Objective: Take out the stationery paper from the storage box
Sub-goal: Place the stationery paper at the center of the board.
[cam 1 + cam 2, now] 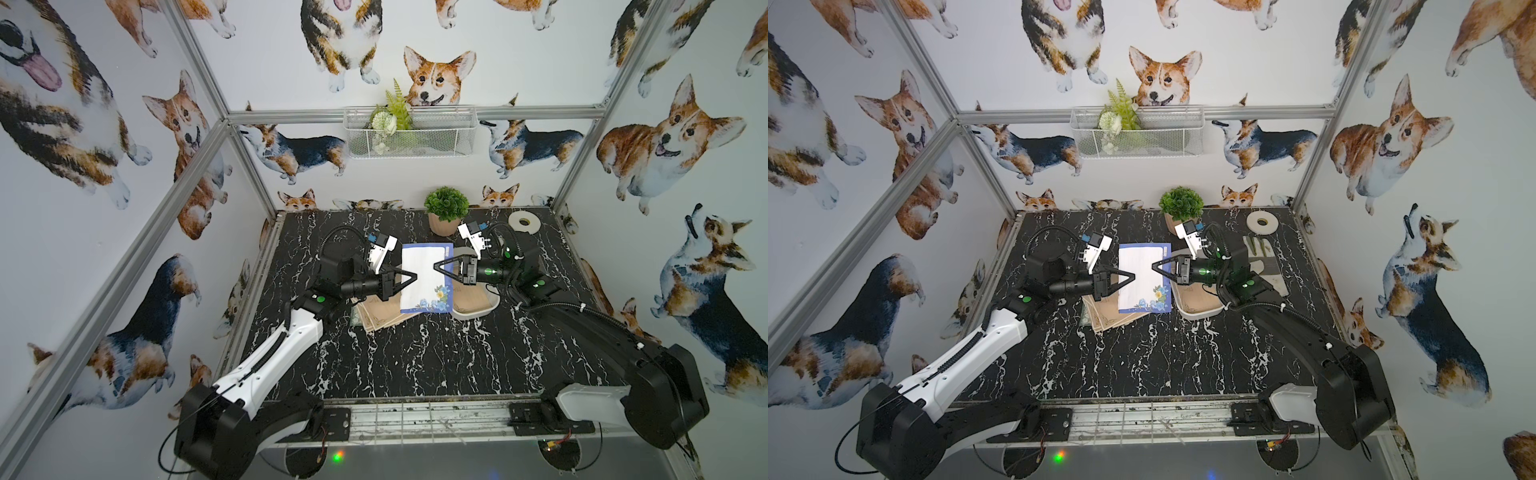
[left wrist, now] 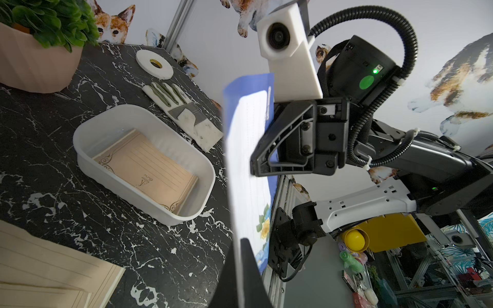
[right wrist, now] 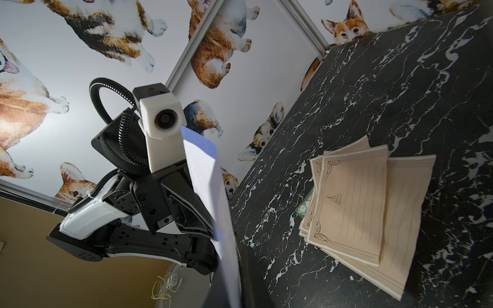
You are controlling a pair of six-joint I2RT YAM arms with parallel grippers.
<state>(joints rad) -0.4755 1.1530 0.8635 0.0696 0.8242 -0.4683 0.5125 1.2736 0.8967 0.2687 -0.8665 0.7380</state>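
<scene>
Stationery paper (image 2: pixel 149 170), tan, lies in the storage box (image 2: pixel 120 186) right of the middle of the counter (image 1: pixel 415 365), my clenched left claw (image 1: pixel 415 277) pinches a blue-floral sheet (image 1: pixel 424 257) aloft, and I cannot tell whether my right claw (image 1: pixel 435 266) grips it.

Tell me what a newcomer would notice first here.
A white sheet with a blue flowered border is held in the air over the middle of the table, the left gripper and the right gripper at its opposite edges. A fanned pile of tan sheets lies near the left gripper; more tan paper sits in the white box near the right one.
</scene>
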